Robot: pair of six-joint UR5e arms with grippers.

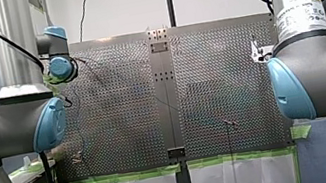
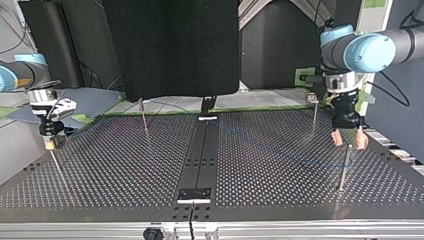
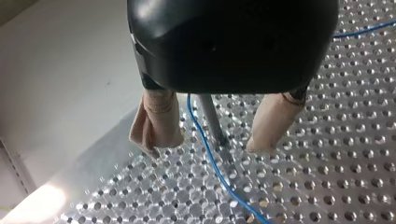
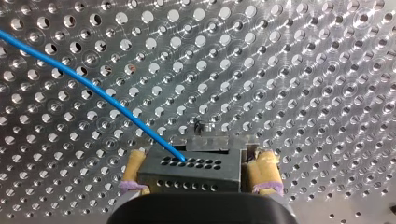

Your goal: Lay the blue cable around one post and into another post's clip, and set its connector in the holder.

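Right jaws clamp the connector [image 4: 189, 170] of the blue cable [image 4: 84, 81]; left jaws are apart, 1 post [image 3: 211, 121] between them.

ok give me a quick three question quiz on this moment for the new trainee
1. True or false: my right gripper is shut on the connector.
2. In the left wrist view, what stands between the open fingers of my left gripper? A) a post and the blue cable B) the connector C) nothing at all
3. Fill in: the pads on my left gripper are ___ in colour.
Key: 1 true; 2 A; 3 beige.
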